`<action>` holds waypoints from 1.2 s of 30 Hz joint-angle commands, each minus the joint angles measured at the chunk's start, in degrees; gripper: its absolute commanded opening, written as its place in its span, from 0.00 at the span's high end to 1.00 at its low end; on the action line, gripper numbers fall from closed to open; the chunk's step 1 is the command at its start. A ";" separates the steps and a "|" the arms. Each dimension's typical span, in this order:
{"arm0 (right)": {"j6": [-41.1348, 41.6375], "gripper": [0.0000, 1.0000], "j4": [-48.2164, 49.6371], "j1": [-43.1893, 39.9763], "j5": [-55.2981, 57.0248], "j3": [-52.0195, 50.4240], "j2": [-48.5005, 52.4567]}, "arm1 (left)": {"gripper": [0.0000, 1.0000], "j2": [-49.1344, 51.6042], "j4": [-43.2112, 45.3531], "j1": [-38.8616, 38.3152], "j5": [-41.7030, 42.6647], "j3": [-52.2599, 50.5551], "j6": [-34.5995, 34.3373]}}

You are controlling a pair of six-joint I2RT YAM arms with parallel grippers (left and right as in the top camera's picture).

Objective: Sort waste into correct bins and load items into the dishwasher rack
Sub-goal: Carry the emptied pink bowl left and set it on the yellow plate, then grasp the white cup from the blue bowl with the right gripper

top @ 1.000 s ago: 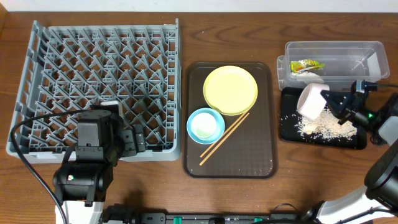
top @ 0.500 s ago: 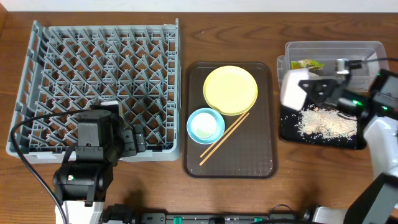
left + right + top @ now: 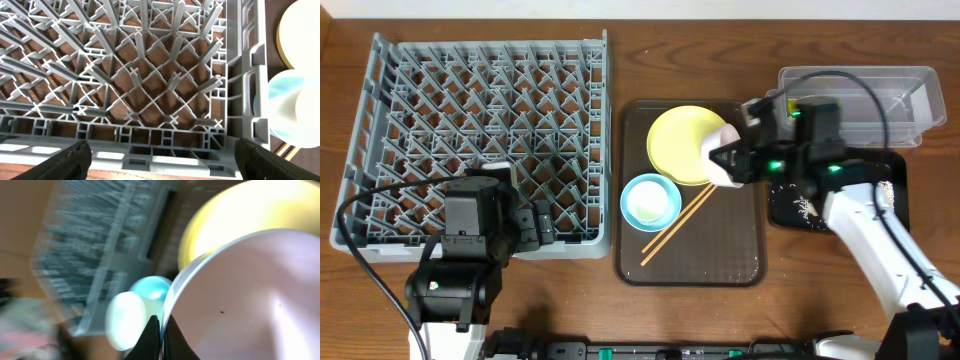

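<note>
White bowl (image 3: 240, 295) rim pinched by R fingers (image 3: 149, 340) over yellow plate (image 3: 680, 145); L fingers (image 3: 70, 160) open above rack (image 3: 150, 75).

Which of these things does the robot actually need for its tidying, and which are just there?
Needed: large grey pegged plastic rack; round yellow plate; light-blue bowl; wooden chopsticks; white bowl in right gripper; clear plastic tub; shallow black tray.
Just there: brown serving tray; wooden table.

- Brown wooden table (image 3: 620, 40) carries everything.
- Grey dishwasher rack (image 3: 490, 42) on the left.
- Brown serving tray (image 3: 710, 250) in the centre.
- Clear plastic tub (image 3: 910, 100) at the far right.
- Black tray (image 3: 785, 208) beside the tub.
</note>
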 commanded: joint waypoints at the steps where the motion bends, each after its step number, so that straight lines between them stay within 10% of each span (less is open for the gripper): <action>1: -5.64 0.99 0.92 5.88 23.47 0.61 -0.44 | 0.07 -0.09 -0.15 0.31 -0.26 1.29 0.11; 21: -15.06 0.99 17.90 16.13 31.34 0.61 14.14 | 0.07 -0.09 -0.17 0.31 -0.24 1.29 0.11; 29: -15.04 0.55 17.73 16.13 25.94 0.63 13.75 | 0.07 -0.09 -0.17 0.31 -0.24 1.29 0.09; 36: -11.56 0.54 13.62 16.35 21.51 0.63 7.93 | 0.07 -0.09 -0.17 0.31 -0.24 1.29 0.09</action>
